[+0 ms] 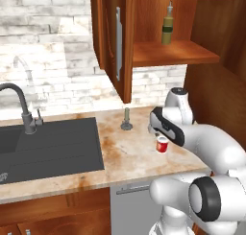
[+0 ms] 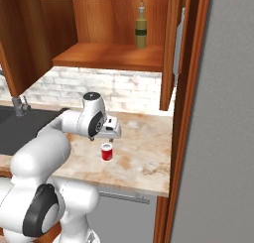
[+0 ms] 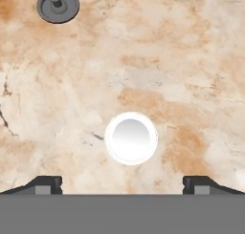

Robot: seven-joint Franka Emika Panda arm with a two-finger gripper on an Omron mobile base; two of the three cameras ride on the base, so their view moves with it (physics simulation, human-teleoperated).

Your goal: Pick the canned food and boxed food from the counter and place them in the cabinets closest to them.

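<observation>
In the left base view the sink (image 1: 48, 143) is lying dark at the far left; a small grey fitting (image 1: 126, 120) is standing on the counter (image 1: 129, 157) right of it; further right the canned food (image 1: 162, 144) is standing upright on the marble, just beside and below the arm's wrist. Above, the cabinets (image 1: 120, 42) are hanging with one door swung open, and an olive bottle (image 1: 167, 29) is standing on the shelf inside.

In the right base view the gripper (image 2: 105, 138) is pointing straight down, and the can (image 2: 106, 151) is sitting directly under it, close but apart.

In the hand view, reading across, the left fingertip (image 3: 45, 184) is showing at the bottom left; the can's pale round top (image 3: 131, 138) is lying between the two tips and a little ahead of them; the right fingertip (image 3: 201, 184) is standing off at the bottom right. The jaws are spread wide and released, gripping nothing, with clear marble on both sides of the can.

The relation that matters: the can's long axis is running vertically, in line with the claw's approach, and it is lying almost centred between the fingers, only slightly toward the upper part of the hand picture; so the coming move is likely a straight descent with a small forward correction before clenching. The boxed food is not something I can place from here.
</observation>
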